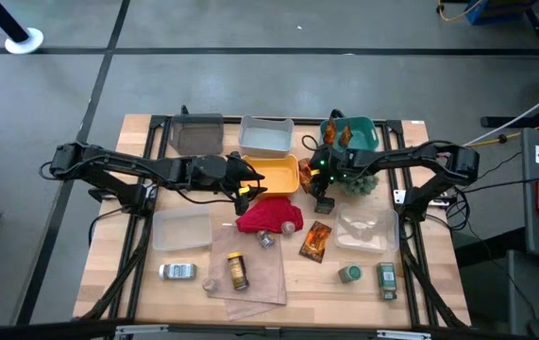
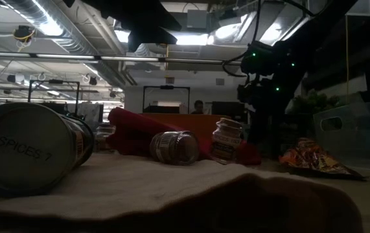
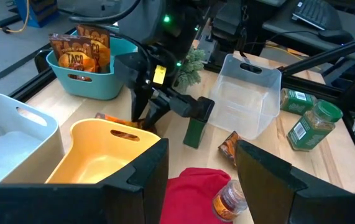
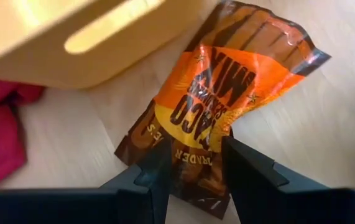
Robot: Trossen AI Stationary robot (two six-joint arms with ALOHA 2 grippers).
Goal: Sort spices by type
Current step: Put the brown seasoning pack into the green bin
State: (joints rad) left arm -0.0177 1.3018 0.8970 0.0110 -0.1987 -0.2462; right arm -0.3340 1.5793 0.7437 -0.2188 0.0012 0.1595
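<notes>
An orange-brown foil sachet (image 4: pixel 227 81) lies flat on the table beside the yellow bin (image 4: pixel 53 37). My right gripper (image 4: pixel 196 155) is open and points steeply down over the sachet's near end, one finger on each side of it. The left wrist view shows it (image 3: pixel 149 115) above that sachet (image 3: pixel 118 120). My left gripper (image 3: pixel 202 186) stands open and holds nothing, above the red cloth (image 1: pixel 269 217) by the yellow bin (image 1: pixel 274 175). Two more sachets (image 3: pixel 81 50) stand in the teal bin (image 3: pixel 84 81). Another sachet (image 1: pixel 316 241) lies on the table. My right gripper has its fingers (image 4: pixel 245 174) over the sachet's near end (image 4: pixel 193 140), coming from above at a slant. I cannot tell whether they touch the foil. The sachet lies on the table.
Grey (image 1: pixel 198 134) and white (image 1: pixel 267 135) bins stand at the back, clear tubs (image 1: pixel 363 231) (image 1: pixel 182 229) farther forward. Two green-lidded jars (image 1: pixel 349 274) (image 1: pixel 387 279), a silver-capped jar (image 1: pixel 267 239), a yellow-capped bottle (image 1: pixel 238 269) and a tin (image 1: pixel 176 272) lie near the front. A dark camera is mounted on my right gripper.
</notes>
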